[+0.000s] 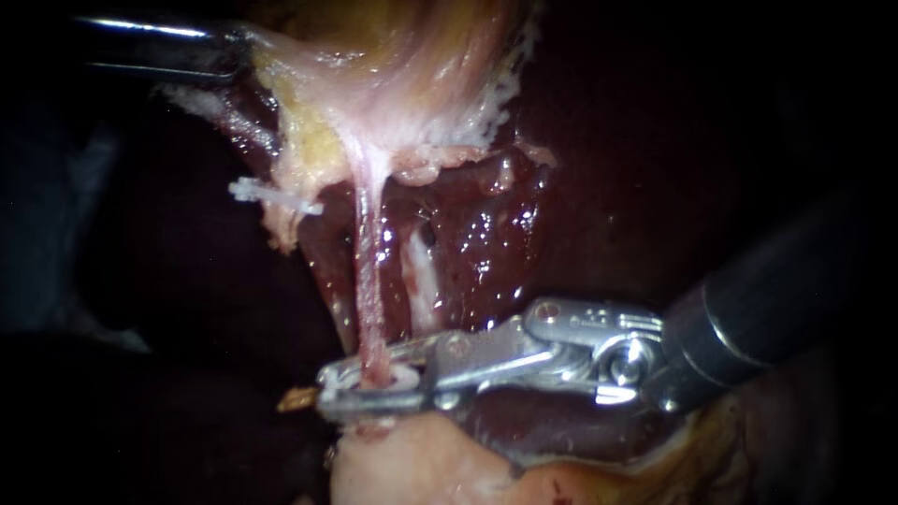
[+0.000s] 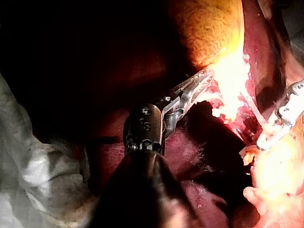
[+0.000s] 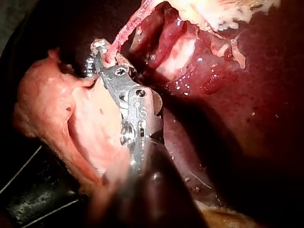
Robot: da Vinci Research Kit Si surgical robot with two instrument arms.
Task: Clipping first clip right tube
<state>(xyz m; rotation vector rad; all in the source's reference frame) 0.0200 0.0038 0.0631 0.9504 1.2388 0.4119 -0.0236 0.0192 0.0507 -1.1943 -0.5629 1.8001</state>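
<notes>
A thin pink tube [image 1: 369,271] runs taut from the yellowish-pink gallbladder [image 1: 402,65] down to pale tissue [image 1: 412,463]. My right instrument [image 1: 360,385] comes in from the right. Its metal jaws lie across the tube's lower end, still parted, one on each side of it, with a whitish clip [image 1: 404,376] showing between them. In the right wrist view the tube [image 3: 126,26] enters those jaws [image 3: 102,52]. My left instrument [image 1: 245,51] at the upper left is shut on the gallbladder's edge and holds it up; the left wrist view shows this grip [image 2: 206,78].
A paler strand [image 1: 423,276] lies just right of the pink tube, against the dark red liver [image 1: 486,234]. A white clip sits on the fatty edge at the left. White gauze [image 2: 28,175] lies beside the left shaft.
</notes>
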